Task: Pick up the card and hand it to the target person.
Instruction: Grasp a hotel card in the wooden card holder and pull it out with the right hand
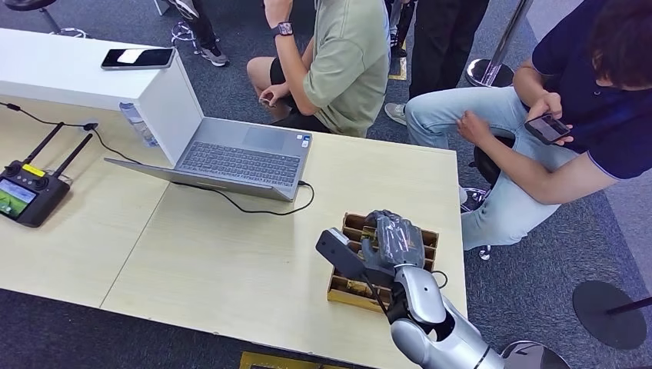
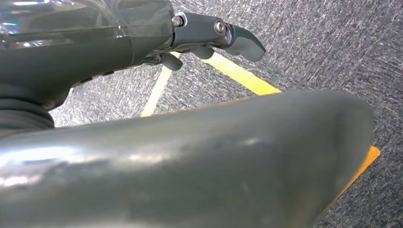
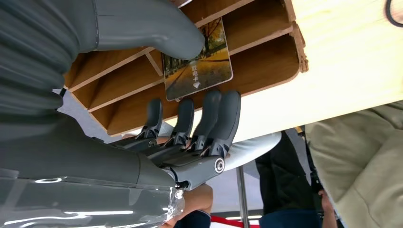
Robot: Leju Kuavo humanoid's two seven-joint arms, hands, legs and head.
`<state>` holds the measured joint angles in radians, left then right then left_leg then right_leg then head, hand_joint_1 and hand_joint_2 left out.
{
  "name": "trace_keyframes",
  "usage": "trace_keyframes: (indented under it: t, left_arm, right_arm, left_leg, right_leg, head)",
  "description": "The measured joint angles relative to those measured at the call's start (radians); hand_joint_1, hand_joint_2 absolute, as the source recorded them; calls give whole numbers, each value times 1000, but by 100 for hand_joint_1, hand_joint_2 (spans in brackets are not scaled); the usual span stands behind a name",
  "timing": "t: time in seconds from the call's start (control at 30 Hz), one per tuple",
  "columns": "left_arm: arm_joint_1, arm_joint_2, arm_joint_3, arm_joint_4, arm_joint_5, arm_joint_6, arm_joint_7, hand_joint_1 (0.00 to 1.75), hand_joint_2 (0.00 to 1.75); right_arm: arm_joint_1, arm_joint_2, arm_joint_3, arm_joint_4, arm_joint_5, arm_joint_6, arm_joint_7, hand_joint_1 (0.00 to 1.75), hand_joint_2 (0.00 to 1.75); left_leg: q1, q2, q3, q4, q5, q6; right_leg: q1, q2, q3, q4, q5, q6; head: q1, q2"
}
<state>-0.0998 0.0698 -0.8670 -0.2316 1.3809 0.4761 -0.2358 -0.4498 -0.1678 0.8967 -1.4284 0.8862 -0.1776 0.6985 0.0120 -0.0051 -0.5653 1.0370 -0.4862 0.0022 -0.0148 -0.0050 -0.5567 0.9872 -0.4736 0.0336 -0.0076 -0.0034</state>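
Observation:
A wooden slotted card holder [image 1: 427, 235] stands near the table's right front corner. My right hand [image 1: 394, 238] hangs over it, hiding most of its slots. In the right wrist view a card [image 3: 202, 66] printed with an autumn street scene stands in one slot of the holder [image 3: 266, 61]. The thumb of my right hand [image 3: 180, 137] lies against one edge of the card, and the fingers [image 3: 223, 109] are bent toward it just past its opposite edge. The card still sits in the slot. My left hand [image 2: 209, 33] hangs over grey carpet and holds nothing.
An open laptop [image 1: 246, 157] with a black cable [image 1: 254, 206] lies mid-table. A remote controller [image 1: 27, 192] is at the left, and a white box [image 1: 77, 73] carries a phone [image 1: 138, 58]. A person in a green shirt [image 1: 350, 61] sits behind the table, another with a phone [image 1: 600, 100] at the right.

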Motion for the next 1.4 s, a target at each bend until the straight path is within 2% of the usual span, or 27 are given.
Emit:
trace_keyframes:
  t: [0.27, 0.63, 0.7, 0.8, 0.87, 0.93, 1.07, 1.4]
  left_arm:
    - [0, 0, 0, 0, 1, 5, 2, 0, 0]
    - [0, 0, 0, 0, 1, 5, 5, 0, 0]
    - [0, 0, 0, 0, 1, 5, 5, 0, 0]
    - [0, -1, 0, 0, 1, 5, 6, 0, 0]
    - [0, -1, 0, 0, 1, 5, 6, 0, 87]
    - [0, -1, 0, 0, 1, 5, 6, 0, 175]
    - [0, -1, 0, 0, -4, 5, 4, 0, 0]
    - [0, -3, 0, 0, -12, 6, -5, 0, 0]
  right_arm:
    - [-2, 0, 3, 12, -1, -2, 0, 120, 175]
    - [-2, 0, 9, 27, -5, 1, 0, 122, 175]
    - [-2, 0, 10, 29, -6, 2, 0, 131, 175]
    - [-3, 2, 10, 32, -6, 4, 0, 161, 175]
    - [-4, 2, 10, 34, -7, 6, 0, 175, 175]
    - [-6, 2, 10, 35, -8, 9, 0, 175, 175]
    - [-8, 2, 10, 38, -9, 9, 0, 175, 175]
    - [-16, 2, 18, 39, -14, -62, -29, 175, 175]
  left_leg:
    - [0, 0, 0, 0, 0, 0]
    - [0, 0, 0, 0, 0, 0]
    - [0, 0, 0, 0, 0, 0]
    - [0, 0, 0, 0, 0, 0]
    - [0, 0, 0, 0, 0, 0]
    - [0, 0, 0, 0, 0, 0]
    - [0, 0, 0, 0, 0, 0]
    - [0, 0, 0, 0, 0, 0]
  right_leg:
    - [0, 0, 0, 0, 0, 0]
    - [0, 0, 0, 0, 0, 0]
    - [0, 0, 0, 0, 0, 0]
    - [0, 0, 0, 0, 0, 0]
    - [0, 0, 0, 0, 0, 0]
    - [0, 0, 0, 0, 0, 0]
    - [0, 0, 0, 0, 0, 0]
    - [0, 0, 0, 0, 0, 0]
  head:
    - [0, 0]
    - [0, 0]
    - [0, 0]
    - [0, 0]
    - [0, 0]
    - [0, 0]
    - [0, 0]
    - [0, 0]
